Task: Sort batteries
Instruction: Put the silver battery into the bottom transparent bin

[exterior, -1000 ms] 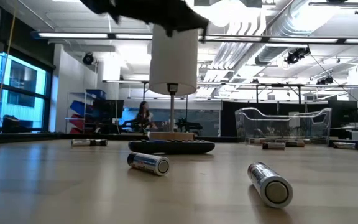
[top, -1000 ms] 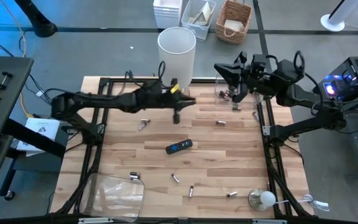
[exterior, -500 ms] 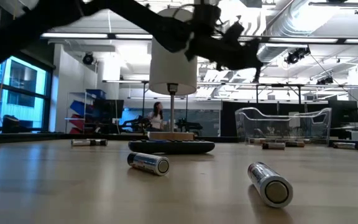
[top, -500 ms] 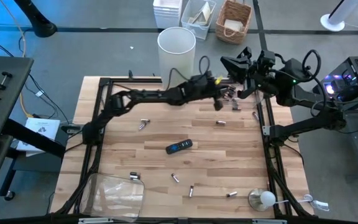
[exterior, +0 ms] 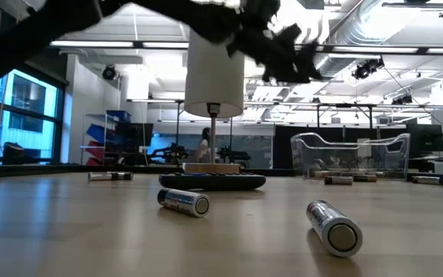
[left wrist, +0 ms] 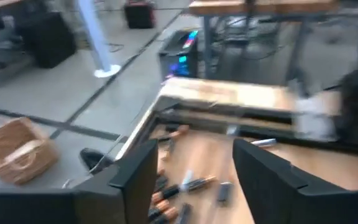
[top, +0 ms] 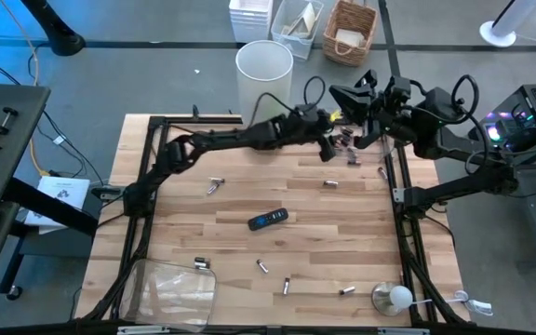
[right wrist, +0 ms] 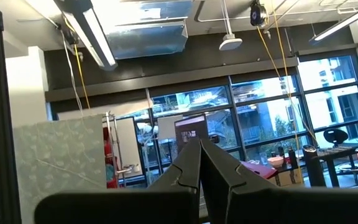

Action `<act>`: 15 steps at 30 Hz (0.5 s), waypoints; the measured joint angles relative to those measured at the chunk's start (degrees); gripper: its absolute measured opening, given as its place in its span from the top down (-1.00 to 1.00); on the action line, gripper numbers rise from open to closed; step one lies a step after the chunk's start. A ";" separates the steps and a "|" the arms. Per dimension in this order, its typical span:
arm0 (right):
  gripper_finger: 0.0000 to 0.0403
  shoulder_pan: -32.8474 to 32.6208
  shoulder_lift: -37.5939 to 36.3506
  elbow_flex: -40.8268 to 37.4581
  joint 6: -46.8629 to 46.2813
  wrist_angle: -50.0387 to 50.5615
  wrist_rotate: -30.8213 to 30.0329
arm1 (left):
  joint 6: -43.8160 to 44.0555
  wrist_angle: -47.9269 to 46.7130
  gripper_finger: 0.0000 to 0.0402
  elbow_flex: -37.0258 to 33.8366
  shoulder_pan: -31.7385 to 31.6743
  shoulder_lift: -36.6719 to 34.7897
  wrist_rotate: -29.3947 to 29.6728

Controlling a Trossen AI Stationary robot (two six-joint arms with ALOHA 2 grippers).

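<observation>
My left gripper point(top: 327, 152) reaches across the far side of the table and hangs open over a clear container point(top: 350, 149) at the far right. Several batteries point(left wrist: 194, 184), some with copper ends, lie in the container below the spread fingers point(left wrist: 137, 177). Nothing sits between the fingers. My right gripper point(top: 341, 96) is at the far right, shut, tipped upward at the ceiling point(right wrist: 199, 163). Loose batteries lie on their sides on the wood: one point(top: 215, 184) far left, one point(top: 331, 183) near the container, and several point(top: 261, 266) toward the near edge.
A black remote point(top: 268, 220) lies mid-table. A tall white lamp point(top: 264, 70) stands at the far edge. An empty clear tray point(top: 170, 288) sits at the near left corner, a small lamp point(top: 391, 298) at the near right. Black frame rails point(top: 403, 200) border the table.
My left gripper has swung from the middle of the table's far side toward the right edge, ending over the clear container. My right gripper has barely moved, still tipped upward.
</observation>
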State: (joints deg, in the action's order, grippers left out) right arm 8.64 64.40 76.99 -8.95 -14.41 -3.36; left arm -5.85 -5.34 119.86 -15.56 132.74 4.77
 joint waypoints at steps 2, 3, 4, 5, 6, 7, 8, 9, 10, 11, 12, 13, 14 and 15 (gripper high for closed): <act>1.00 0.00 -0.14 0.00 0.02 0.01 0.04 | 0.50 -7.22 -0.07 0.10 0.01 -3.93 -5.07; 1.00 0.00 -0.26 0.00 0.00 0.25 0.31 | 0.74 -11.04 -0.08 0.10 0.07 -5.73 -7.59; 1.00 0.00 -0.50 0.00 0.00 0.43 0.48 | 0.88 -15.56 -0.08 0.11 0.08 -7.88 -9.71; 1.00 0.00 -0.88 0.00 0.00 1.01 0.65 | 0.87 -21.40 -0.08 0.12 0.22 -9.76 -11.23; 1.00 0.00 -1.18 0.00 0.00 1.60 0.66 | 0.76 -26.25 -0.08 0.10 0.28 -11.71 -12.24; 1.00 0.00 -1.70 0.00 0.00 2.46 0.66 | 0.68 -31.17 -0.07 0.10 0.54 -13.65 -12.70; 1.00 0.00 -2.14 0.00 0.00 4.11 0.66 | 0.70 -35.62 -0.06 -0.12 0.81 -15.62 -12.99; 1.00 0.00 -2.47 0.00 0.00 5.33 0.66 | 0.77 -39.11 -0.04 -0.90 1.16 -17.90 -13.04; 1.00 0.00 -2.84 0.02 -0.08 7.12 0.68 | 0.92 -41.23 -0.02 -2.61 1.63 -20.48 -13.05; 1.00 0.00 -3.04 0.02 -0.55 9.45 0.65 | 1.35 -41.60 -0.01 -4.94 2.24 -23.39 -13.04; 0.99 0.04 -3.12 0.02 -1.57 11.83 0.43 | 2.00 -40.74 0.01 -7.94 2.91 -26.59 -13.04; 0.97 0.25 -3.13 0.04 -2.69 15.14 0.25 | 2.99 -39.26 0.03 -11.44 3.53 -30.18 -13.05; 0.94 0.67 -3.04 0.06 -3.74 19.29 0.12 | 4.34 -36.91 0.05 -15.54 4.06 -33.85 -12.96; 0.90 1.12 -2.67 0.07 -5.11 24.38 0.09 | 6.11 -33.66 0.07 -20.11 4.52 -37.69 -12.51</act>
State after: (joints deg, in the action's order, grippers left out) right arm 9.76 61.73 77.06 -14.06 9.97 -3.27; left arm 0.26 -39.00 99.76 -11.04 95.04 -7.75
